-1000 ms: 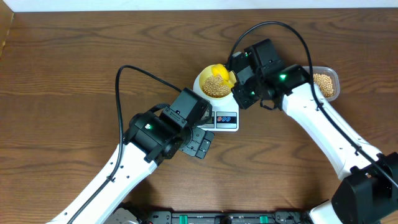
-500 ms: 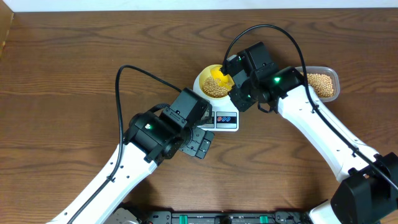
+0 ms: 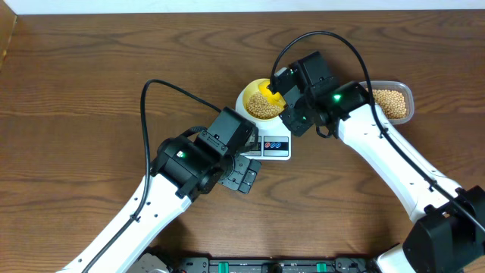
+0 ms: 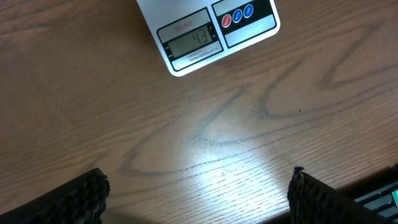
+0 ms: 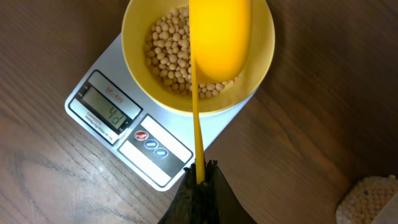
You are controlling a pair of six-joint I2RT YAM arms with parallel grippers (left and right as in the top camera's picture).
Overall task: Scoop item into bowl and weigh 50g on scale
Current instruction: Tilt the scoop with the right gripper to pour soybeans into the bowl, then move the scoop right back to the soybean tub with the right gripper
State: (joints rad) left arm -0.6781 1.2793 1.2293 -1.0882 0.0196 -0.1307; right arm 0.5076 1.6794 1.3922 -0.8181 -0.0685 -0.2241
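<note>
My right claw (image 5: 199, 180) is clamped fully shut on the handle of the yellow scoop (image 5: 219, 40). I hold the scoop's head over the bowl (image 5: 134, 43) so that whatever it sheds joins the beans (image 5: 166, 59) inside. The bowl sits on the scale (image 5: 155, 155) at 12 o'clock from the display (image 4: 189, 42), leaving the readout uncovered. It shows low forties, short of target, so I judge more is needed from the tub (image 3: 392, 104) at the bowl's 3 o'clock. My left claw (image 4: 198, 196) is spread wide and empty at the scale's 7 o'clock, presumably so its camera can read the display.

On my left wrist feed the display (image 4: 189, 42) of the scale (image 4: 208, 32) reads 43; the small print just above it looks like SF-400 to me.
</note>
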